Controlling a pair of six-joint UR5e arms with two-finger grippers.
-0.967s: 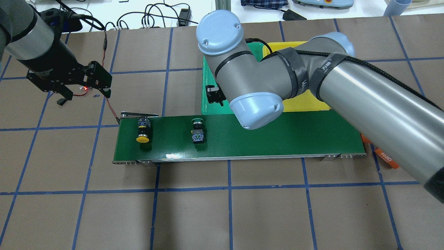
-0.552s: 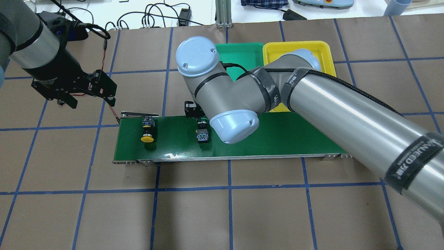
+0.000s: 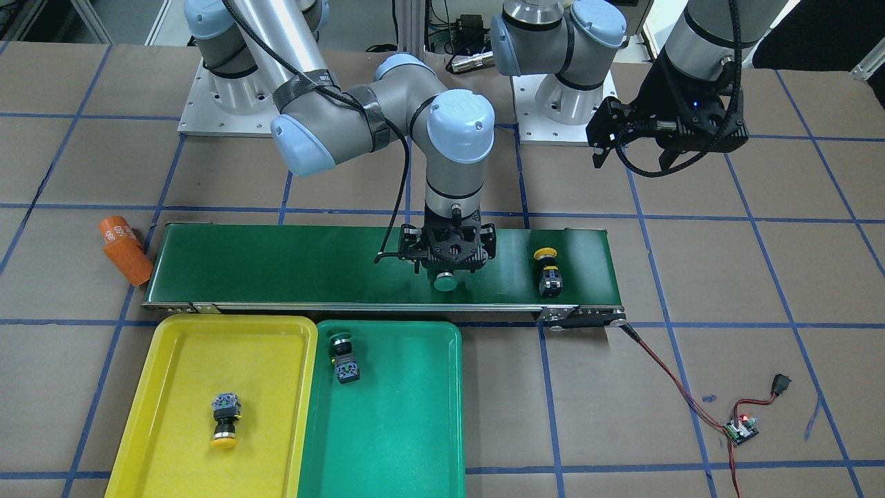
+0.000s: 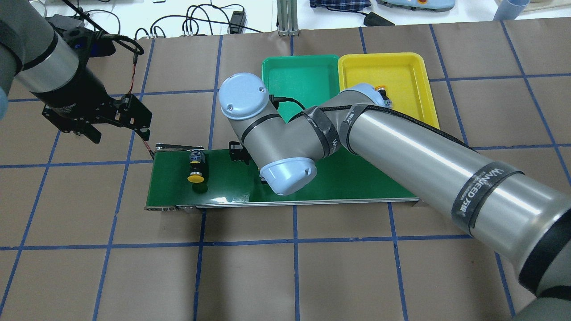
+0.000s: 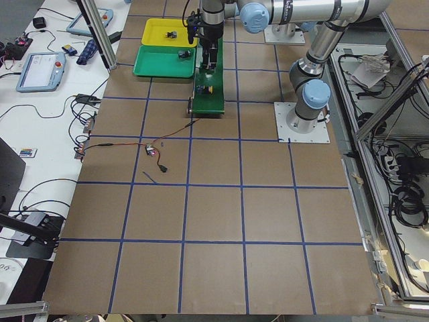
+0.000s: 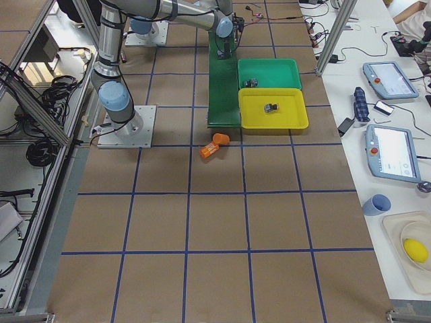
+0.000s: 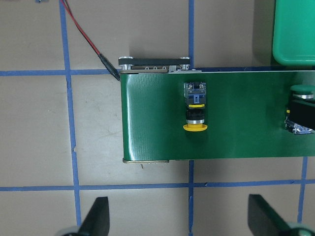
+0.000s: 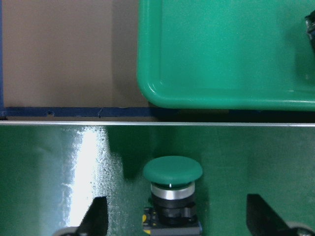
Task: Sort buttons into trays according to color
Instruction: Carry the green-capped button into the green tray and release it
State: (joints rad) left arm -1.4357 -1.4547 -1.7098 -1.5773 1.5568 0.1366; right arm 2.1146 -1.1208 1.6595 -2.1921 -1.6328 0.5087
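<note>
The green button (image 8: pixel 172 173) lies on its side on the belt (image 3: pixel 276 263), directly under your right end effector (image 8: pixel 178 219), with its cap pointing ahead towards the green tray (image 8: pixel 221 49). The fingers (image 8: pixel 96 219) stand wide apart, one on each side of the black body, and grip nothing. I cannot tell how far the tips are above it. I judge this to be the line-up before closing. Straddling the body makes sense, since it should give flatter sides than the round cap.

Just past the cap runs the belt's metal rail (image 8: pixel 157 124), and the tray's rounded corner sits right beyond it. You are lined up close to that corner, so lift clear of the rail and lip, then drift a little inward before letting go. There is plenty of bare floor there. The second green button (image 3: pixel 343 360) lies at the tray's other near corner, well off to one side.

Your left end effector (image 7: pixel 179 221) hangs over the worktop (image 7: pixel 39 123) off the belt's end, also with its fingers spread and empty. The yellow button (image 7: pixel 195 110) lies ahead of it on the belt, near the end roller and a red wire (image 7: pixel 83 34). That keeps it well apart from the right one. The yellow tray (image 3: pixel 173 360) sits beyond the green one and holds the second yellow button (image 3: pixel 225 418).
</note>
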